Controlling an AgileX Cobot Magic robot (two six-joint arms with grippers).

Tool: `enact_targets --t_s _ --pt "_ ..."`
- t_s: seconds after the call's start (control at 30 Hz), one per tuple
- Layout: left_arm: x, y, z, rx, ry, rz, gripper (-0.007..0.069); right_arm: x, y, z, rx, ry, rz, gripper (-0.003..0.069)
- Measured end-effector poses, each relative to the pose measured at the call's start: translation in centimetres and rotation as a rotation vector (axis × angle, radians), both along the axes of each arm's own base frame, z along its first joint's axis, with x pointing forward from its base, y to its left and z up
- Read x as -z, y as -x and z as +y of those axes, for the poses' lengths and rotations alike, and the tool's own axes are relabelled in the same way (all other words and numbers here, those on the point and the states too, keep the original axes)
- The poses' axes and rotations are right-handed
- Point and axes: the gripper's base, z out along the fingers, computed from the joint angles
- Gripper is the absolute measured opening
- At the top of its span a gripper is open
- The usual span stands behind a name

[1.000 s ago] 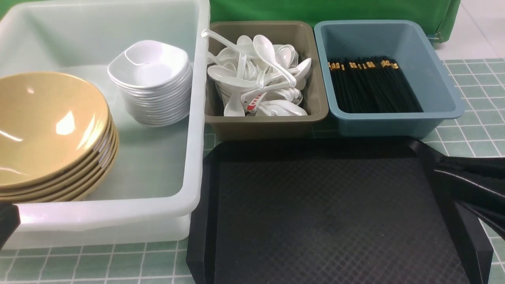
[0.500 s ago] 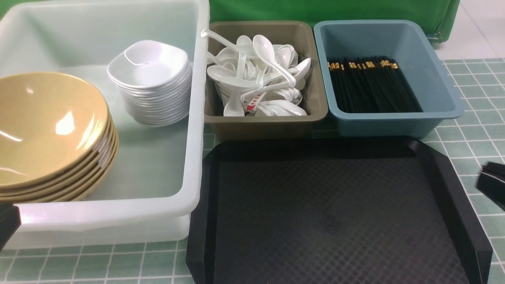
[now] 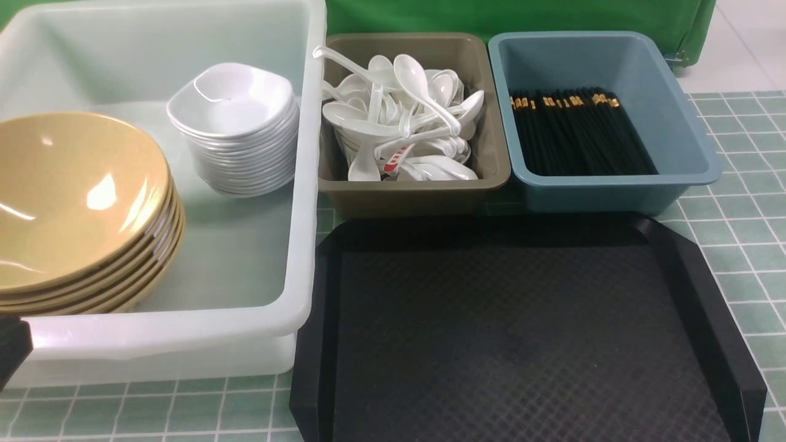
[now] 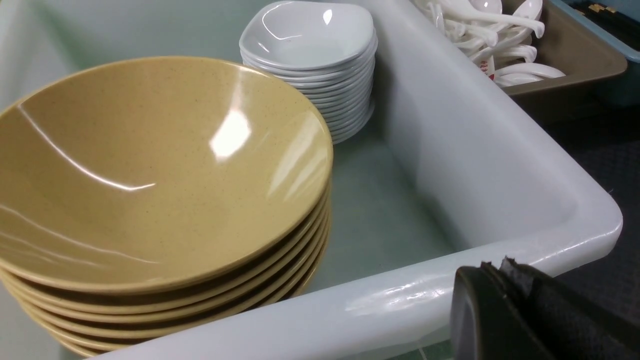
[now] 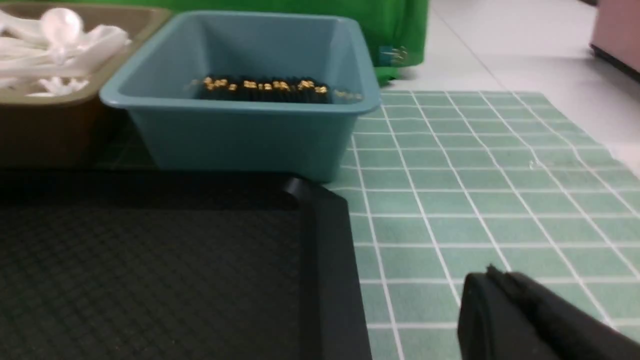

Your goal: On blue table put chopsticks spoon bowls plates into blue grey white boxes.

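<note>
Sorting looks done: bowls (image 3: 80, 202) and plates (image 3: 236, 126) in white tub (image 3: 307, 184), spoons (image 3: 399, 123) in grey box, chopsticks (image 3: 577, 132) in blue box. Tray (image 3: 522, 331) bare. Both grippers (image 4: 505, 285) (image 5: 500, 295) closed, empty. Next: park arms.

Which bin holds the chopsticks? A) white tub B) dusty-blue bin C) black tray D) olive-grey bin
B: the black, gold-banded chopsticks lie bundled inside the dusty-blue bin, while the olive-grey bin beside it holds white spoons.

No legible text (spoon label (image 3: 396, 161) blurred)
</note>
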Motion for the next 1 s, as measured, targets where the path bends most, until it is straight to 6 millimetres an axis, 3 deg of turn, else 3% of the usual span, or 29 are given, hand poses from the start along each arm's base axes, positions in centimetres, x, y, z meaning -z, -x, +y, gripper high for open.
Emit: enact_targets --t_s 1.0 --pt "0.23 -0.02 -0.01 0.001 -0.001 0.007 -0.0013 0.61 0.15 -0.07 0.012 -0.012 0.064 0.0042"
